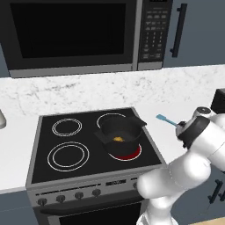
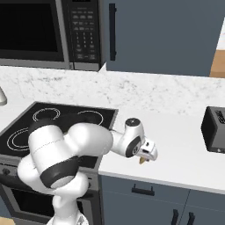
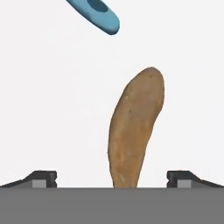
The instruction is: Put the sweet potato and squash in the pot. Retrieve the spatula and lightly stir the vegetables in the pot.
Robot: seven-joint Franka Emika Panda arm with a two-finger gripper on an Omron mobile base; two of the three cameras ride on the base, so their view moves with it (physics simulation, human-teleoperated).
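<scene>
Brown and tapered, the sweet potato (image 3: pixel 136 131) is lying on the white counter (image 3: pixel 52 109) right between my spread fingertips, so my gripper (image 3: pixel 112 177) is hanging wide open over it and grasping nothing yet. Something orange-yellow is already sitting in the black pot (image 1: pixel 120 133) on the stove (image 1: pixel 66 145), which I'm taking for the squash. I'm judging the job under halfway: potato to carry over, then the blue spatula (image 3: pixel 96 15) lying nearby to fetch for stirring.
</scene>
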